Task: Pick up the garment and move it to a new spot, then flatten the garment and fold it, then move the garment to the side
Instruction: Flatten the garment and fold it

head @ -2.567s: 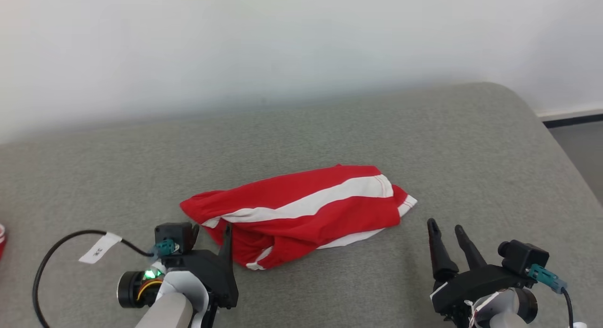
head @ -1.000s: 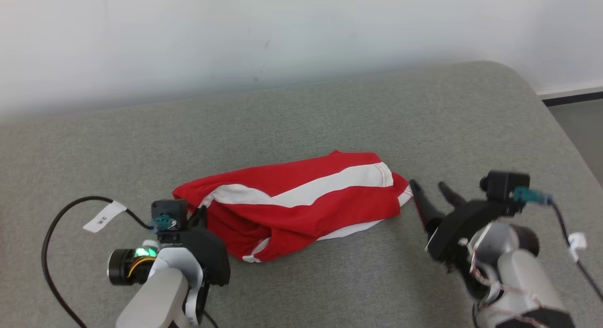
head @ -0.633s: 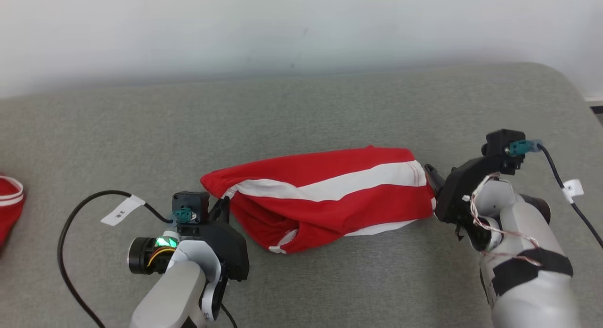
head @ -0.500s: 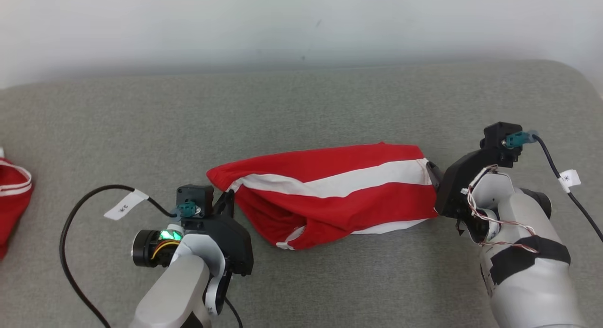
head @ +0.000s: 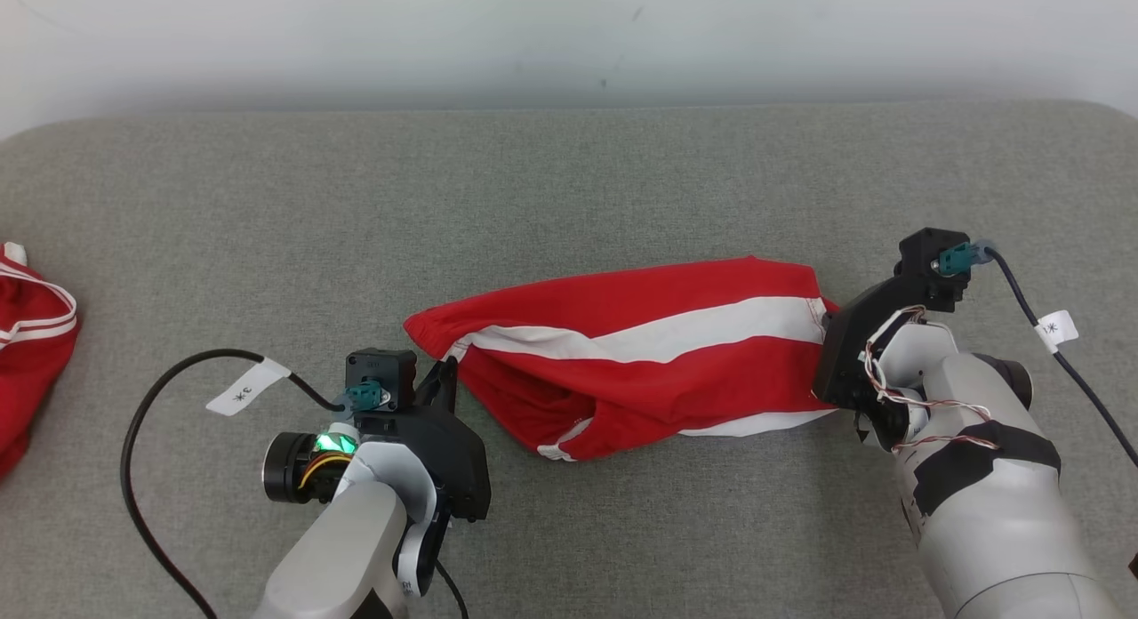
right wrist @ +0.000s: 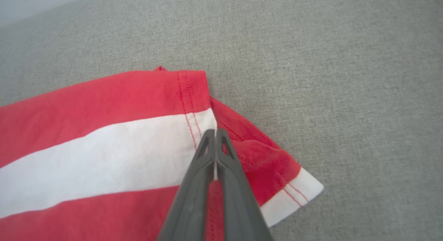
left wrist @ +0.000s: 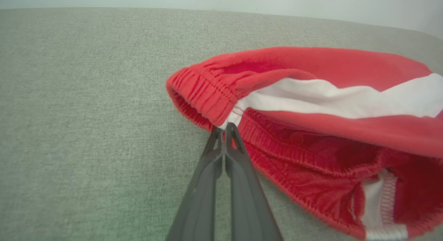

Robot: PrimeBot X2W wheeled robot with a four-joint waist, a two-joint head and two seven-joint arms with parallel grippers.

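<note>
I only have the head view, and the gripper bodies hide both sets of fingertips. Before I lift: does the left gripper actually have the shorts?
Observer: In the left wrist view the left gripper is shut, tips meeting on the elastic waistband of the shorts, where the white stripe begins.
Operator: And the right one?
Observer: The right gripper is shut on the leg hem, at the stitched end of the white stripe.
Operator: Anything loose at that end?
Observer: A second hem corner with a white edge sticks out beside that gripper, lying flat on the grey cushion.
</note>
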